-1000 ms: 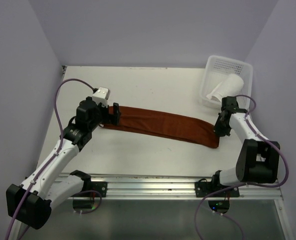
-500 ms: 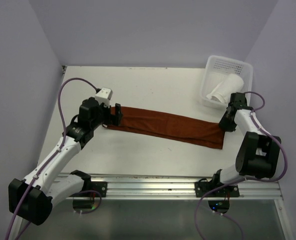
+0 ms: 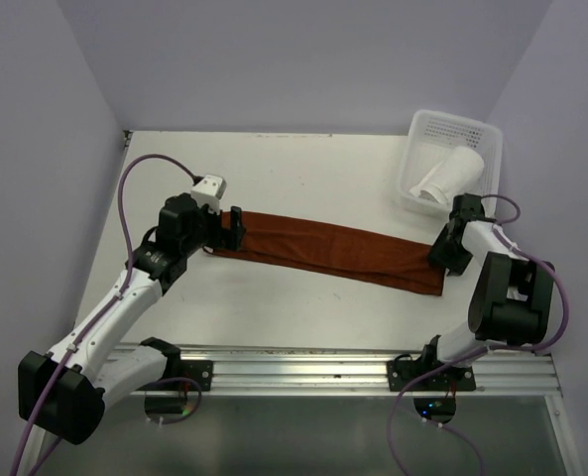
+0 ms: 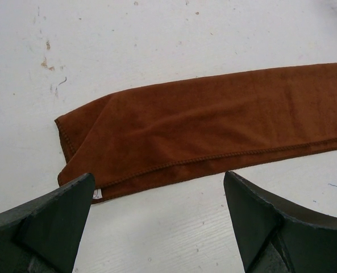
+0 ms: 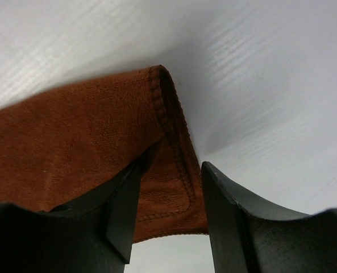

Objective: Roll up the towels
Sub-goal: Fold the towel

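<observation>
Brown towel (image 3: 333,253) lies as a flat strip across mid-frame on the table (image 3: 303,178); white towel (image 3: 450,177) sits rolled, upper right. Left end effector (image 3: 236,228) is spread wide at its left end, right end effector (image 3: 442,252) parted around the right corner, apparently not pinching. The roll is seemingly unstarted: next, grip one end

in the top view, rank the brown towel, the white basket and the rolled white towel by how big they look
1-2. brown towel and white basket: too close to rank; the towel is longer, the basket broader.
3. rolled white towel, clearly smallest.
</observation>
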Robot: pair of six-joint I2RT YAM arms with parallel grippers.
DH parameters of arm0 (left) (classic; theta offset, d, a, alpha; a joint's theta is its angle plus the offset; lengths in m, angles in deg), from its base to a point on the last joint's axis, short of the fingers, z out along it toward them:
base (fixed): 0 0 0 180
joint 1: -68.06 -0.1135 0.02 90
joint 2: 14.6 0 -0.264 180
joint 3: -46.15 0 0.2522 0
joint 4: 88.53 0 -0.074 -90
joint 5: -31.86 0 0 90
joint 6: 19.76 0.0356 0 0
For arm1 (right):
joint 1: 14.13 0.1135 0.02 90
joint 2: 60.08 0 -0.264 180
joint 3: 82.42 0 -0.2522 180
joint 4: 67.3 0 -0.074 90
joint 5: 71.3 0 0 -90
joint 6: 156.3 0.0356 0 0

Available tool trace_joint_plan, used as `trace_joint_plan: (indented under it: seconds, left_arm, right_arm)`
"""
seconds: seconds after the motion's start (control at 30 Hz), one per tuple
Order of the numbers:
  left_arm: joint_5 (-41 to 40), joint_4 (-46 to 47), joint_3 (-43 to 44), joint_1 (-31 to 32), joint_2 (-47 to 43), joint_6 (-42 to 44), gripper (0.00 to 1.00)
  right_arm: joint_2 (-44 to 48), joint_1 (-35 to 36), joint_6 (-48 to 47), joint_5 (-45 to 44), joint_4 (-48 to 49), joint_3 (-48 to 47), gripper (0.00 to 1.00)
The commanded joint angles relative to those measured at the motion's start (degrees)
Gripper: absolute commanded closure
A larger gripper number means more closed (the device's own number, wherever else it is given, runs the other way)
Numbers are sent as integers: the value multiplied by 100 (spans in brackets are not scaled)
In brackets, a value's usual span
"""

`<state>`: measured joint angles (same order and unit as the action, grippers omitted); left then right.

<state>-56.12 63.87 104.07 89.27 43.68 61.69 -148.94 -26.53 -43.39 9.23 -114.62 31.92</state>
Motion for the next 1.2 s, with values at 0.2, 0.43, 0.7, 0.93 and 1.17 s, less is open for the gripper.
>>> trace_joint_plan:
  seconds: [0.2, 0.43, 0.7, 0.93, 1.17]
  left_arm:
    - [220, 268, 57, 32, -45, -50, 0]
    - [264, 268, 40, 32, -98, -58, 0]
    - [264, 269, 22, 32, -142, -50, 0]
    - [220, 260, 31, 32, -203, -32, 0]
    - [290, 260, 22, 32, -247, -41, 0]
  right_arm:
    - [141, -34, 187, -99, 192, 549, 54]
    - [115, -25, 266, 25, 377, 751, 58]
    - [-88, -122, 231, 367, 543, 804, 91]
    - [368, -113, 152, 368, 9, 444, 100]
    - [879, -96, -112, 534, -818, -337, 100]
